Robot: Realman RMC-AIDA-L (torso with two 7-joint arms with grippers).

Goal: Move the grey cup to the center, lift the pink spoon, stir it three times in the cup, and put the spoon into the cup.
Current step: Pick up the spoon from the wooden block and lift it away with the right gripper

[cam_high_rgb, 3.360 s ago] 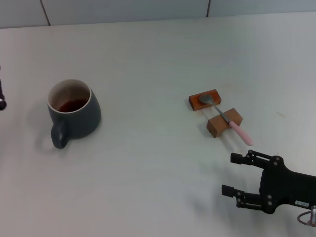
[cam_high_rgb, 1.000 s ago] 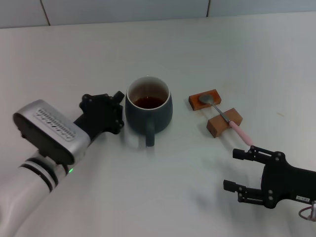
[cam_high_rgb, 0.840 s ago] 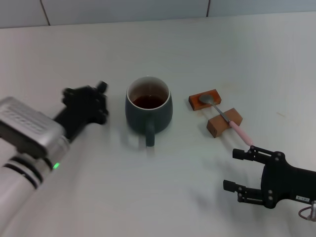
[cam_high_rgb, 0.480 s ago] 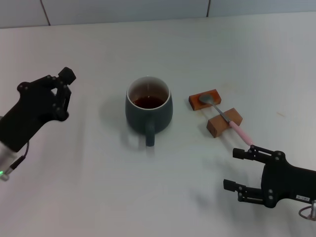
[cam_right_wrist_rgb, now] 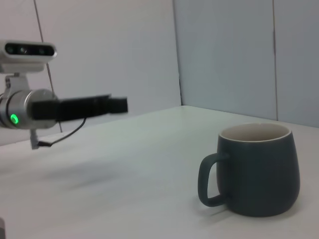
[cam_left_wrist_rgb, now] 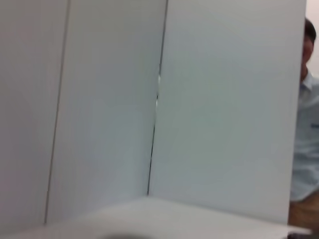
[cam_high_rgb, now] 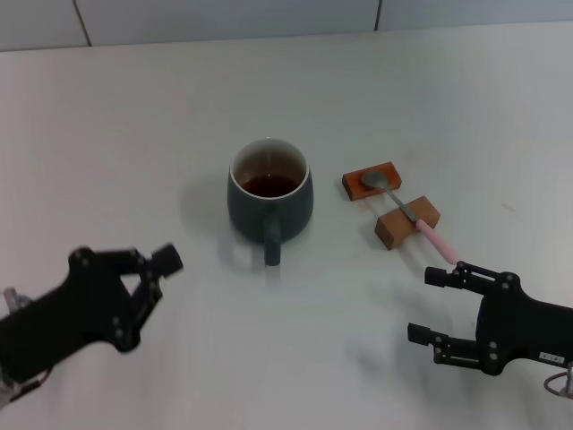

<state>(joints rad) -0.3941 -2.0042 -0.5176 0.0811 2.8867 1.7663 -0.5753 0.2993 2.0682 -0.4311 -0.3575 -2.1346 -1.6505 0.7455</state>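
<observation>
A smooth, matte white table filled the head view, backed by pale flat wall panels with thin dark seams. The left gripper hung over the near left of the table, well apart from everything, its black, angular fingers nearly closed and holding nothing. The right gripper sat at the near right, also black and blocky, its two slim fingers parted with bare table between them; its upper fingertip lay just beside the spoon's handle end, though contact could not be judged. The grey cup stood upright near the table's middle: a rounded, matte blue-grey ceramic body with a pale rim, white inside, dark reddish-brown liquid within, and a loop handle turned toward the robot. To its right lay two small brown wooden blocks, rectangular and plain-faced, one behind the other. Across them rested the pink spoon, its grey metal bowl on the farther block, its slim neck crossing the nearer one, and its pale pink handle sloping down toward the right gripper.
</observation>
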